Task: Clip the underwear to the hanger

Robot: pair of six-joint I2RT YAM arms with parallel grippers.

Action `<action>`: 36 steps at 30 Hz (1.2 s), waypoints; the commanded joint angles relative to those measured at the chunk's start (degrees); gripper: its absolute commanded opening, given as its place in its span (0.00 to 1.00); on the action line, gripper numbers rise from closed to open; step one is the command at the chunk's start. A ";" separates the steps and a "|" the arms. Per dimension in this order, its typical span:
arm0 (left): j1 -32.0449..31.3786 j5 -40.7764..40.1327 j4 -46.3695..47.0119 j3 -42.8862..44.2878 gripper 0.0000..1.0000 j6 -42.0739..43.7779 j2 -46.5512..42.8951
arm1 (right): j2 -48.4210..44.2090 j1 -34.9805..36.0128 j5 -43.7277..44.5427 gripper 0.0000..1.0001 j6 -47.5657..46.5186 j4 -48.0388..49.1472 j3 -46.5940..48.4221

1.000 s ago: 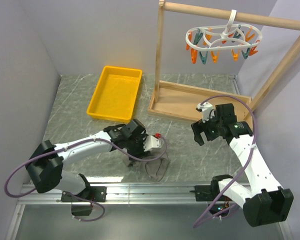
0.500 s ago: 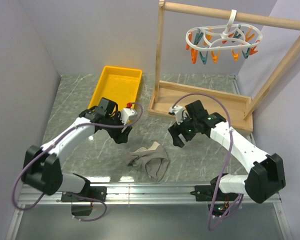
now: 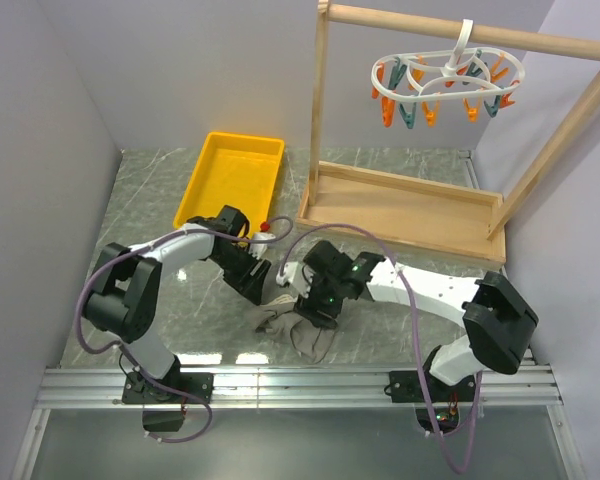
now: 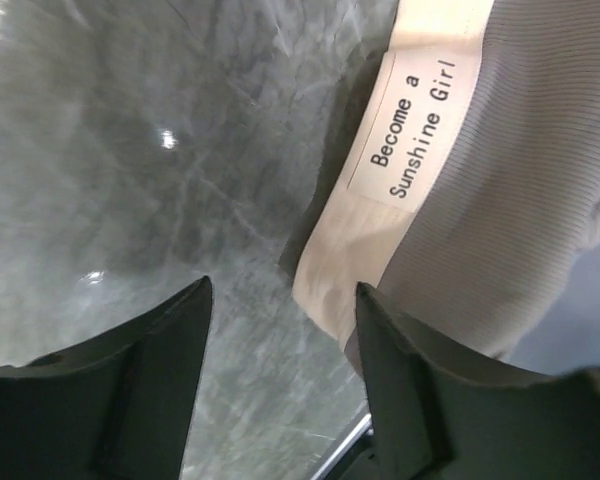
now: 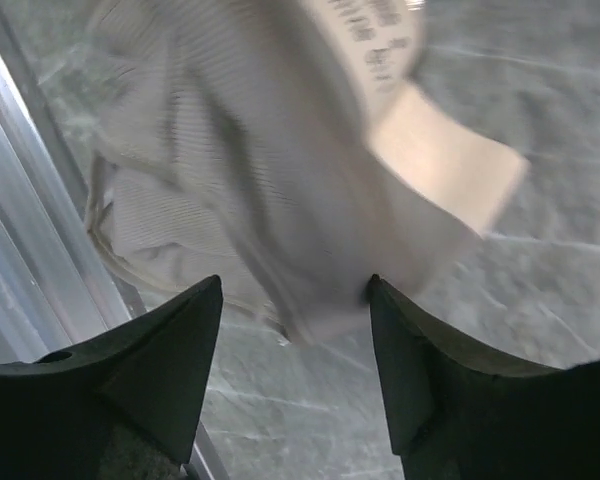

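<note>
grey marble-patterned bench [image 3: 150, 180]: carries all items. light wooden rack frame [image 3: 400, 205]: stands at the far right of the bench. yellow rectangular plastic tray [image 3: 230, 190]: far left, near the rack base. white plastic oval ring hanger [image 3: 447, 70]: hooked on the rack's top bar, with orange and teal clothespins dangling from it. grey-taupe fabric underwear [image 3: 315, 340]: crumpled on the bench near the front edge, well apart from the hanger, unclipped. left jaws: open, low over bare bench, just beside the beige waistband [image 4: 350, 260]. right jaws: open, either side of a blurred fold of the fabric; contact cannot be told. small printed label [image 4: 412, 125]: on the waistband, reads "become a sunshine girl".
</note>
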 commanded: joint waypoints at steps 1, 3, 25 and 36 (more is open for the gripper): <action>-2.13 0.86 -1.17 2.29 0.62 -1.38 2.28 | -0.77 4.52 3.32 0.66 -3.32 3.39 -2.39; -3.10 0.68 -1.79 2.73 0.61 -1.73 4.21 | -1.38 6.29 6.39 0.66 -3.59 4.70 -4.14; -5.30 -4.59 8.75 11.97 0.00 0.02 -9.22 | -17.03 -7.81 9.41 0.80 0.54 0.93 -5.83; -8.37 -4.59 3.86 -0.59 0.00 20.90 -18.89 | -9.14 -17.78 -2.81 0.67 7.92 9.45 -2.76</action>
